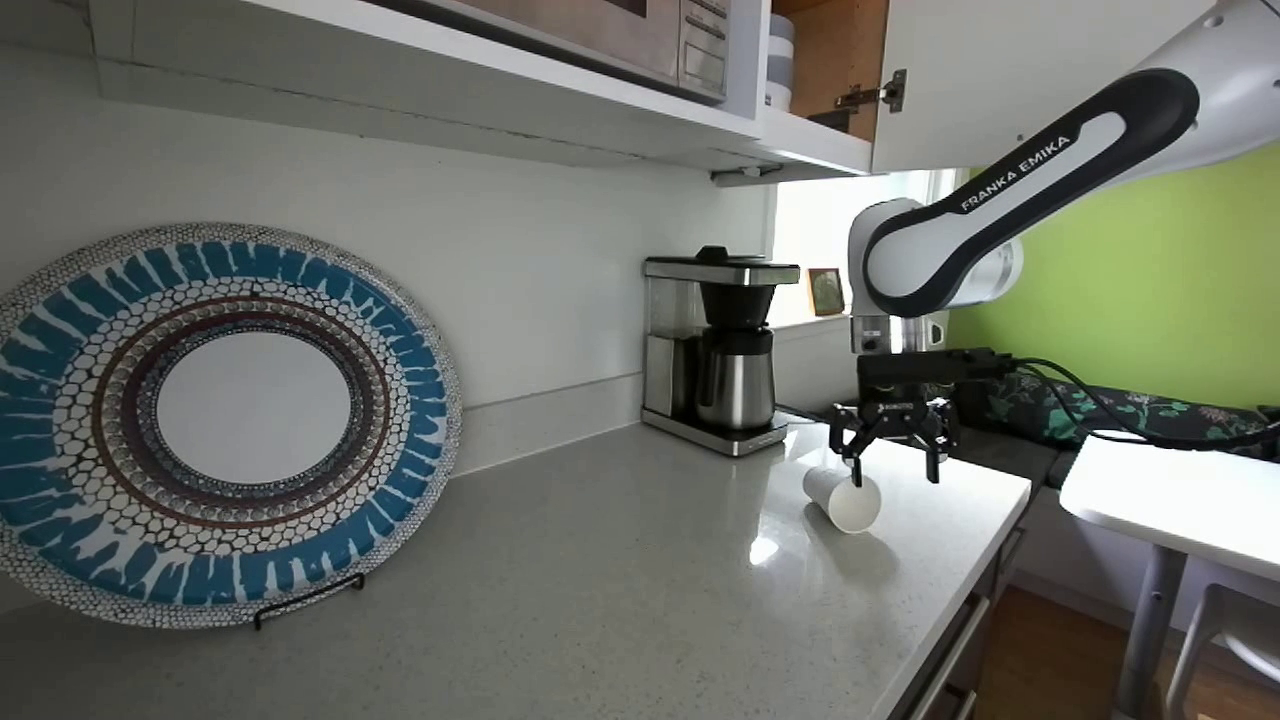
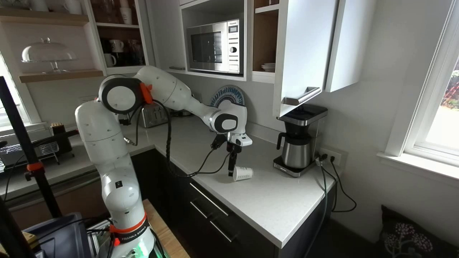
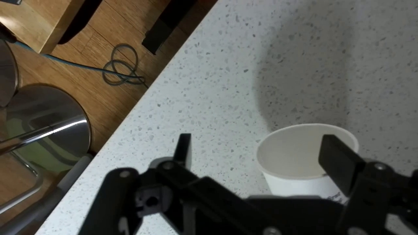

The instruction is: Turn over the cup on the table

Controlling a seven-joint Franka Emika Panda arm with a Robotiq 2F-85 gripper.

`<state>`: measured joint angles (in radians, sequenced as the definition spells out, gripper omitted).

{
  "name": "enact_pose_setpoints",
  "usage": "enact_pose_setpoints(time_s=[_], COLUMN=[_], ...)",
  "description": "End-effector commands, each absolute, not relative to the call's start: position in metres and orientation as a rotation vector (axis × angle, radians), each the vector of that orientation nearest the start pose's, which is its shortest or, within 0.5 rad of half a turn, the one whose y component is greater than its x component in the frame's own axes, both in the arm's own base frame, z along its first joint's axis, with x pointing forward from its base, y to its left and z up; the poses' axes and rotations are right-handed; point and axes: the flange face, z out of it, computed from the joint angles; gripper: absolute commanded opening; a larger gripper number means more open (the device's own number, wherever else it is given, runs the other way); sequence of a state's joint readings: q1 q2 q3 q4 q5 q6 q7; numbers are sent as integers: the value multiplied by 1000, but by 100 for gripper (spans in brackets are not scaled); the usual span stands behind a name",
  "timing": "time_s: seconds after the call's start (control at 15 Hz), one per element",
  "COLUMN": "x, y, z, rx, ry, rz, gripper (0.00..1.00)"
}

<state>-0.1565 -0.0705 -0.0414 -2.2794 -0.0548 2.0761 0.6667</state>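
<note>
Cup (image 2: 244, 173) lies on its side — your gripper (image 1: 895, 479) stands spread and off-centre, so closing could roll it away.

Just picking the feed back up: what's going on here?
The robot arm reaches over the countertop, apparently to turn over the white cup. The cup lies on its side by the open jaws, one of which overlaps its mouth in the wrist view. It isn't gripped; whether they touch, I can't tell.
</note>
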Motion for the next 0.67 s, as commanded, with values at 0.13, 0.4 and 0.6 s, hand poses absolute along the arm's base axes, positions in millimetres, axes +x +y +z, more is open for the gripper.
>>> enact_pose_setpoints(time_s=[0.13,0.4,0.6], x=[482,493,504], y=[-110,-128,-146], z=[388,394,382], rx=[-2965,-3004,-3069], ry=[1275,1240,1134], rz=[37,-150,-278], gripper=[100,100,100])
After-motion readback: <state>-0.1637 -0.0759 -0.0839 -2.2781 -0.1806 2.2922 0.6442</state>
